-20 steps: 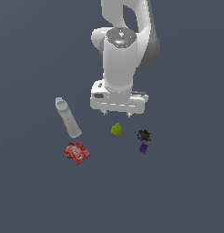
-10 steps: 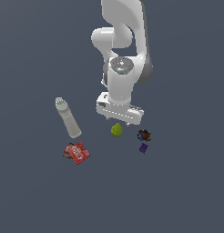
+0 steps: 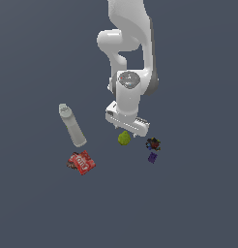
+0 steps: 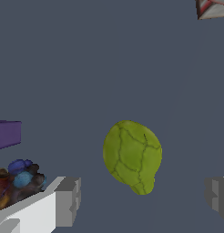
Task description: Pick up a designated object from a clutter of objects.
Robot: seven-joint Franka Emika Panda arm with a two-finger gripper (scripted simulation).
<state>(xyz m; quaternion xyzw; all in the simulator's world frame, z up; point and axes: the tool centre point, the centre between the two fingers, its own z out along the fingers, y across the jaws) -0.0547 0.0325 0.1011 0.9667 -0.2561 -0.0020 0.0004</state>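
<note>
The white-grey bottle (image 3: 72,126) lies well apart from the yellow-green fruit (image 3: 124,138), leaving bare tabletop (image 3: 188,203) between. The claw (image 3: 126,130) hangs just above the fruit, spread wide, empty, its fingers (image 4: 68,201) flanking it untouched. The red packet (image 3: 82,162) is cropped in the wrist view

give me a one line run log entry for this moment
phase: approach | end effector: open, fingers either side of yellow-green fruit | fruit: on the floor, not gripped | nearby: dark lump, purple cube
</note>
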